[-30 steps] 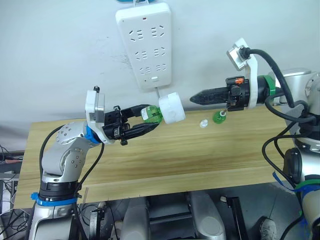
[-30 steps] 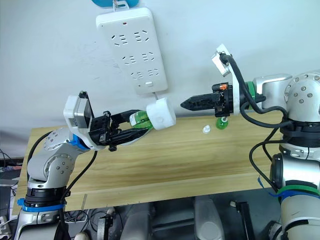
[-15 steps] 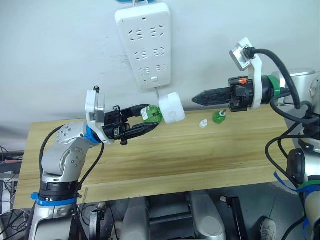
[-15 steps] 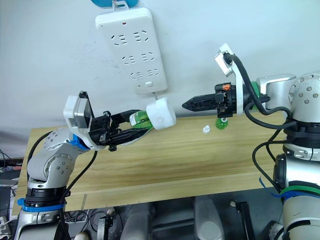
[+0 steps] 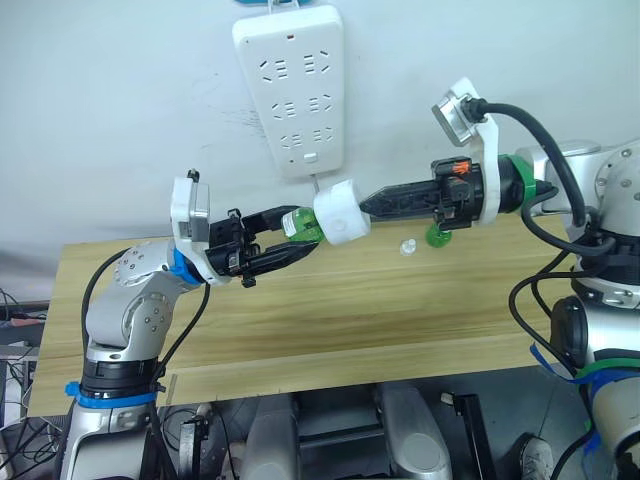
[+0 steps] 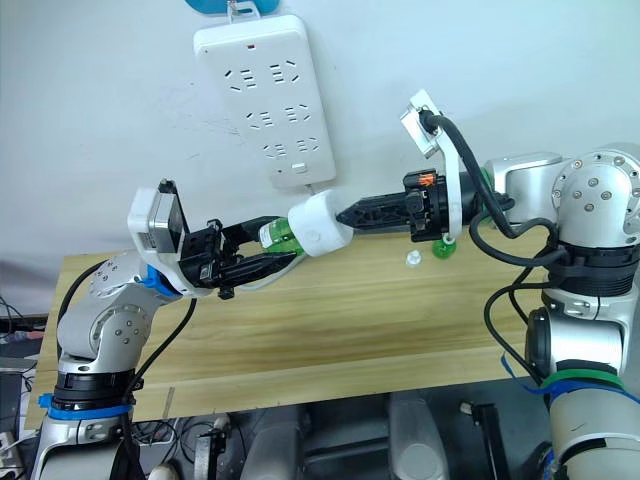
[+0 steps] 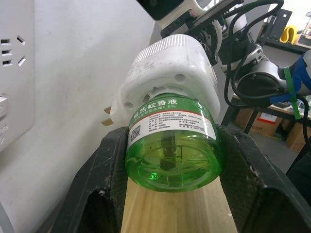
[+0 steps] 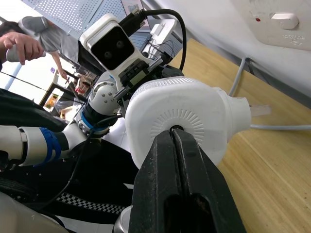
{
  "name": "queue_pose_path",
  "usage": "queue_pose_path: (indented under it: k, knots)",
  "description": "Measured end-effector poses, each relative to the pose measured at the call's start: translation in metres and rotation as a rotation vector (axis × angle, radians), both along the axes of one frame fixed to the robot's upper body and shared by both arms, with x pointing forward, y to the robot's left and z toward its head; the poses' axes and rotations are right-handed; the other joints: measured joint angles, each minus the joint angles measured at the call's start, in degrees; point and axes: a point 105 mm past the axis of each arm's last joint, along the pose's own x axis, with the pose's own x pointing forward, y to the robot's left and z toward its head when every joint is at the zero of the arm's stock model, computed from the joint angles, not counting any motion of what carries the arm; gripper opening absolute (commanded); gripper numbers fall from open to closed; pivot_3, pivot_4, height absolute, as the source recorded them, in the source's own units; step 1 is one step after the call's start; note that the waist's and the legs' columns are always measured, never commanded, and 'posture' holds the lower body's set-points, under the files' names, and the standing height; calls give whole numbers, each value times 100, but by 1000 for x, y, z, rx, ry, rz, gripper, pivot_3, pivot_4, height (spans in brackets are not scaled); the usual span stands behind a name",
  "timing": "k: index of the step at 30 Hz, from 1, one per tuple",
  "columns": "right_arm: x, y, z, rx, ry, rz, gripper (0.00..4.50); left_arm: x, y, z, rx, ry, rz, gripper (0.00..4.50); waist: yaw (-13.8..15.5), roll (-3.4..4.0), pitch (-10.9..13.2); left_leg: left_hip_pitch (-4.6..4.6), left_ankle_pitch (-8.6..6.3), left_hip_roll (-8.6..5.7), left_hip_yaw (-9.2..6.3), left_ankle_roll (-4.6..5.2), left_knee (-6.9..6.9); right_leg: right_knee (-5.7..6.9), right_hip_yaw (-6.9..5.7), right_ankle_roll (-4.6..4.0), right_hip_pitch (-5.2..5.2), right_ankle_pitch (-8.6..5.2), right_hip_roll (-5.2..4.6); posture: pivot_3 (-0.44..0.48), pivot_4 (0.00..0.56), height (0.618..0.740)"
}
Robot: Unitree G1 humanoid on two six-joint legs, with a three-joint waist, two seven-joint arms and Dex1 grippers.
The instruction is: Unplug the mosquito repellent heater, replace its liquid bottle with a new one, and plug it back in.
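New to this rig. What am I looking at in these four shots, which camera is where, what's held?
It is a two-armed humanoid robot at a wooden table. Two pictures come from its head, looking down over both arms; the other two come from cameras on each wrist. The left gripper holds a green liquid bottle that sits in the white mosquito repellent heater. The right gripper, fingers together, has its tips against the heater's face. A power strip hangs on the wall. On the table stand a second green bottle and a small clear cap.
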Motion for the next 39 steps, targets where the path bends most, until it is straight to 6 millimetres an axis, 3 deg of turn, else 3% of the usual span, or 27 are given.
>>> queue_pose_path:
  k: [17, 31, 39]
  knots:
    - [4, -3, 0, -10, -2, -27, 8, -1, -3, 2, -28, 13, -22, 2248, -2, 0, 0, 0, 0, 0, 0, 1, 8, 7, 1, 0, 0, 0, 0, -232, 319, 730]
    - [25, -25, 4, 21, -15, -144, 8, -7, -5, 6, -50, 19, -56, 2248, 0, 0, 0, -1, -3, -2, 0, 5, 36, 31, 5, 0, 0, 0, 0, -224, 319, 730]
    - [35, -12, -15, -8, -38, -128, 8, -9, -8, 9, -77, 60, -66, 2248, -1, 0, 0, -1, -3, -2, -1, 5, 40, 33, 5, 0, 0, 0, 1, -211, 339, 730]
